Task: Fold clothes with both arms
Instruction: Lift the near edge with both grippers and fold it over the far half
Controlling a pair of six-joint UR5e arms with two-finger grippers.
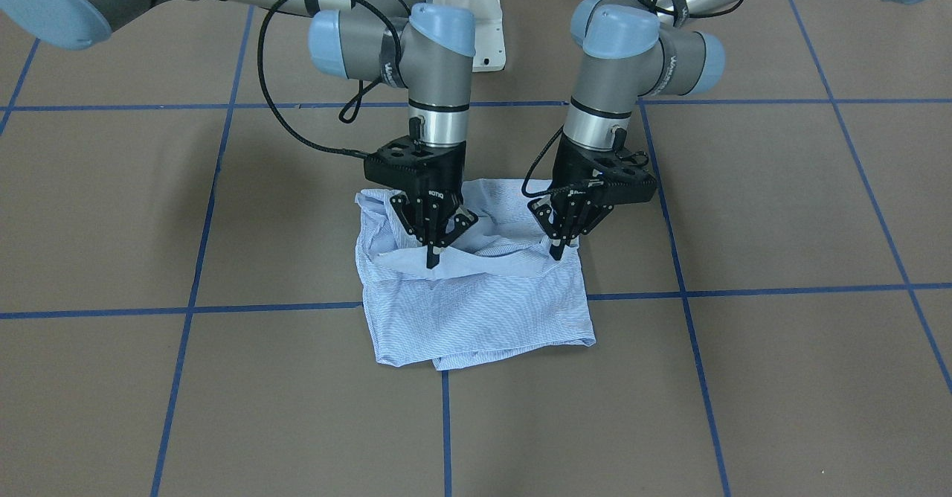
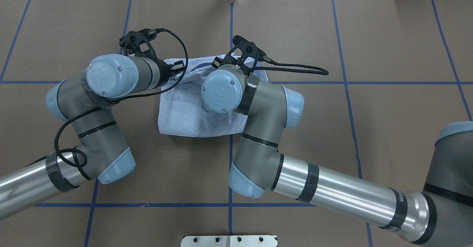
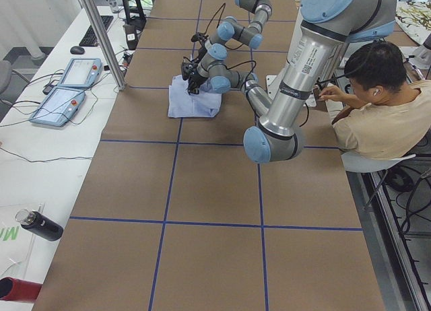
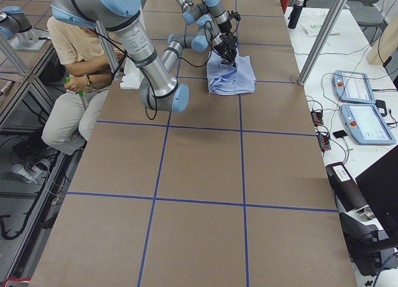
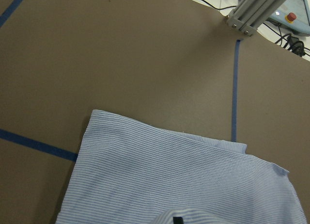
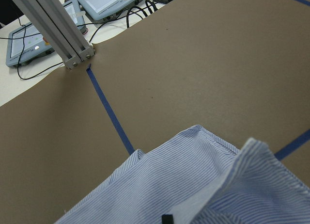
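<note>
The light blue-and-white striped shirt (image 1: 476,311) lies folded into a rough square at the middle of the brown table, with a raised fold across its robot-side half. It also shows in the overhead view (image 2: 192,117), the left wrist view (image 5: 184,180) and the right wrist view (image 6: 193,185). My left gripper (image 1: 555,250) points down with its fingers together, pinching the fold's edge at one end. My right gripper (image 1: 433,257) pinches the same fold at the other end. In the overhead view both grippers are partly hidden under the wrists.
Blue tape lines (image 1: 260,308) grid the table. An aluminium post (image 6: 53,25) and teach pendants (image 3: 67,89) stand on the far side bench. A seated person (image 3: 384,116) is beside the robot base. A white pedestal (image 1: 487,28) stands behind the arms.
</note>
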